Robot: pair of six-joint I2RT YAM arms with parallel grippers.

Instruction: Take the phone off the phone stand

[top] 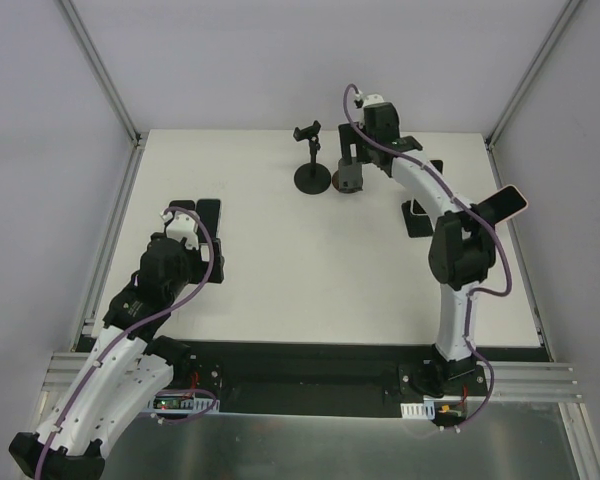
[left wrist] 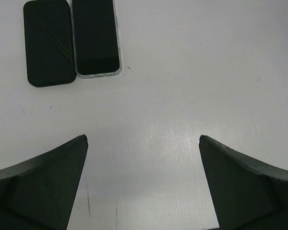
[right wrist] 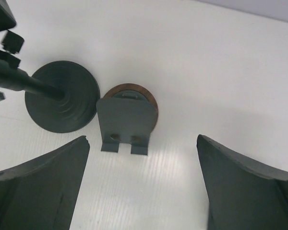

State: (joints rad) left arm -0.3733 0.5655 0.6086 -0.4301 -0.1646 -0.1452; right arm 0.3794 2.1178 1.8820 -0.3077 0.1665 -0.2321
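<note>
A phone with a pink-white edge (top: 507, 204) is propped up at an angle at the table's right edge; its support is hidden behind my right arm. My right gripper (top: 352, 158) (right wrist: 143, 139) is open and empty at the far middle, hovering over a small grey phone stand (top: 350, 181) (right wrist: 125, 123) on a round copper base. That stand holds no phone. My left gripper (top: 193, 243) (left wrist: 143, 139) is open and empty over bare table at the left. A phone in a clear case (left wrist: 97, 38) lies flat beyond it.
A black pole stand with a clamp (top: 307, 131) and a round base (top: 313, 180) (right wrist: 62, 102) stands just left of the grey stand. A flat black slab (left wrist: 48, 44) lies beside the clear-cased phone. A black plate (top: 417, 220) lies by my right arm.
</note>
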